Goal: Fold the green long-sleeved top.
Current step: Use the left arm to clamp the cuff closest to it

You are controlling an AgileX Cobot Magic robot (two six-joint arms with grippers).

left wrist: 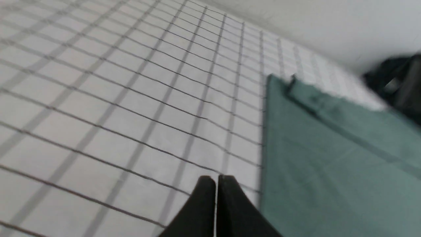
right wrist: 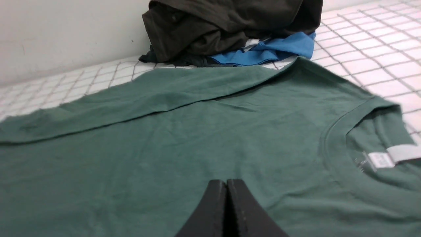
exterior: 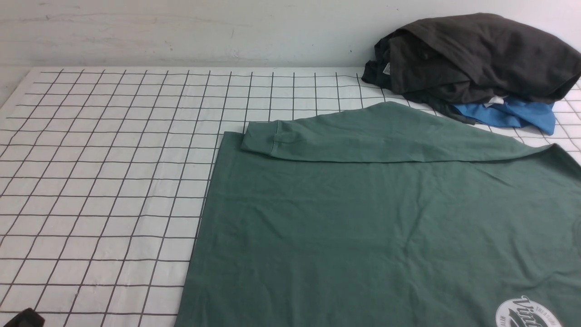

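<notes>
The green long-sleeved top point(exterior: 363, 227) lies flat on the right half of the checked cloth. One sleeve point(exterior: 363, 136) is folded across its far edge, cuff pointing left. A white round logo point(exterior: 526, 313) shows at the near right. The left gripper point(left wrist: 216, 179) is shut and empty over the bare cloth, just beside the top's point(left wrist: 329, 158) straight side edge. Only a black bit of it point(exterior: 22, 318) shows in the front view's near left corner. The right gripper point(right wrist: 226, 182) is shut and empty above the top's chest point(right wrist: 164, 138), near the ribbed collar point(right wrist: 332, 144) and its white label point(right wrist: 388, 155).
A white cloth with a dark grid point(exterior: 113, 159) covers the table up to a pale wall. At the back right a heap of dark grey-black garments point(exterior: 476, 54) lies on a bright blue one point(exterior: 508, 113), close to the top's far shoulder.
</notes>
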